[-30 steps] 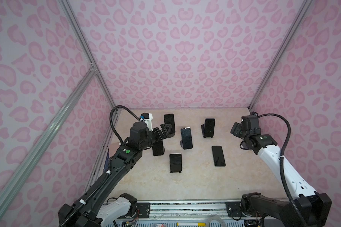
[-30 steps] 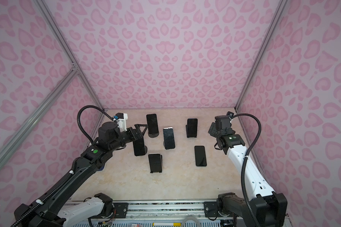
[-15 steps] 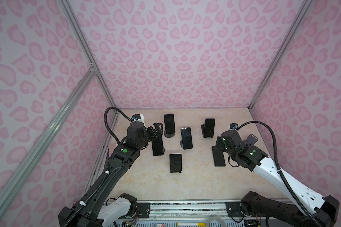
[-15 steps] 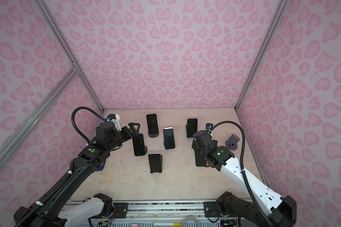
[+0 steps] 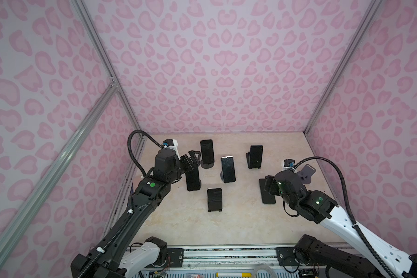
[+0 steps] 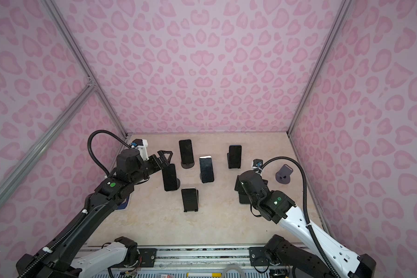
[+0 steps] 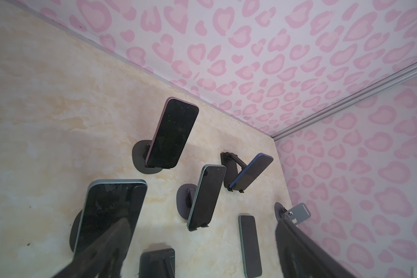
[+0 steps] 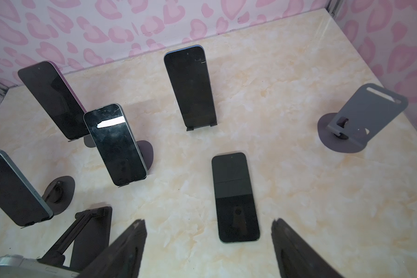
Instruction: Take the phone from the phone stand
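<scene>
- The left pincer (image 5: 192,159) hangs with its jaws wide apart and nothing between them, just above the top edge of the teal-edged phone (image 5: 193,180).
- That phone is propped on a round stand (image 7: 76,231) at the left front of the desk (image 5: 226,228). Its long axis is near upright and leans back a little, with the screen facing the robot.
- The relation that matters: in the left wrist view the phone sits under one finger (image 7: 99,255), not centred in the gap. I judge the pincer has to shift sideways until its jaws straddle the phone's narrow width, then come down along the long axis.
- The left arm is clearly the nearer one. The right arm is well apart from this phone, across the desk.
- The right pincer (image 8: 210,240) is also spread and holds nothing. It hovers high over a flat phone (image 8: 235,197) that lies face up on the desk, clear of both jaws, near an empty stand (image 8: 361,115).
- The middle phone (image 5: 228,169) stands just beside the target on its right, so a wide sideways swing could knock it.
- The lift looks best taken straight up, off the stand's lower lip.
</scene>
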Controlling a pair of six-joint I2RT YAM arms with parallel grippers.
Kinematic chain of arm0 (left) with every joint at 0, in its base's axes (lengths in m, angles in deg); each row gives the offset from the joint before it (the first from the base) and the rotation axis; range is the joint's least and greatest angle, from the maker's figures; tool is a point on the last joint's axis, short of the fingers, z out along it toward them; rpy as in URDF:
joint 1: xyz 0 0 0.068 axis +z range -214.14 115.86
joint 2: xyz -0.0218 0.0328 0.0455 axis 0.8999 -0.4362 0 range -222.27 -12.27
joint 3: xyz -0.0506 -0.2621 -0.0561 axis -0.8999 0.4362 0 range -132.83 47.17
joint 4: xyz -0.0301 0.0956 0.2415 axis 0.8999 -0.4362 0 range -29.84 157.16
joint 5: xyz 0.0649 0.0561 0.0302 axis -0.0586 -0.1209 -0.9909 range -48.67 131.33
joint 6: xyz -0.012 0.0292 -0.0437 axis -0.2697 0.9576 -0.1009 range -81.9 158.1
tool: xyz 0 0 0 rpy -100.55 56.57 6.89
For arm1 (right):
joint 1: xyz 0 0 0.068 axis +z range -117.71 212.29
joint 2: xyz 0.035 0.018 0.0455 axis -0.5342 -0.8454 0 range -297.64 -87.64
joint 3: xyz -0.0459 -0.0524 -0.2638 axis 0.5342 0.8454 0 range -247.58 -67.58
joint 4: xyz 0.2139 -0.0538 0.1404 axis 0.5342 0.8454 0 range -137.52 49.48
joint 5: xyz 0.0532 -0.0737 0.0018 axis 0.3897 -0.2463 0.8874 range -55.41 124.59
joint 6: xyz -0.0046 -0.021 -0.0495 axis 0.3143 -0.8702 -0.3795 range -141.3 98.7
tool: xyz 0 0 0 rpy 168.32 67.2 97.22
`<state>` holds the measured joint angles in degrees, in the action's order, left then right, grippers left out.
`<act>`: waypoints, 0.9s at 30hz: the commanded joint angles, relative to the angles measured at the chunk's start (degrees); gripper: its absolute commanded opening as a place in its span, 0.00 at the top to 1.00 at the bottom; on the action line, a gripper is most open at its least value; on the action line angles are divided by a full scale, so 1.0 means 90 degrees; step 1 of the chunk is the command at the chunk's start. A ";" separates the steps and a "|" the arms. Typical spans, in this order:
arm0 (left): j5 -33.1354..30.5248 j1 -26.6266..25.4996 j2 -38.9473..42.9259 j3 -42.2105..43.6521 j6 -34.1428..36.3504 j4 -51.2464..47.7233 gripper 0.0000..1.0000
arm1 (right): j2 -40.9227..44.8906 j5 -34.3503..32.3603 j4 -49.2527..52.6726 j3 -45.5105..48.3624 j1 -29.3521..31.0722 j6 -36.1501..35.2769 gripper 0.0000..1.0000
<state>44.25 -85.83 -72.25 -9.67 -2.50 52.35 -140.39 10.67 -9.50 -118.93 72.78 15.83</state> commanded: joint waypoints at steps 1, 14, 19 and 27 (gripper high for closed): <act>-0.0178 0.0007 0.0164 0.0084 0.0203 0.0348 0.02 | -0.0182 0.0202 -0.0598 0.0011 0.0013 -0.0945 0.05; -0.0783 0.0037 0.0389 0.0385 0.0596 0.0695 0.01 | -0.0844 0.0977 -0.2354 0.0237 0.0014 -0.1544 0.06; -0.0350 0.0042 0.0127 0.0287 0.0687 0.0699 0.03 | -0.1278 0.1101 -0.1477 -0.0437 0.0051 -0.1179 0.07; 0.0220 0.0057 -0.0425 -0.0123 0.0514 0.0189 0.03 | -0.1377 0.0609 -0.1653 -0.0218 0.0891 -0.0644 0.03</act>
<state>44.66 -85.46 -75.38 -9.85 2.63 55.65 -152.04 19.85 -24.34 -121.46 77.26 7.13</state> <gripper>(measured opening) 0.971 0.965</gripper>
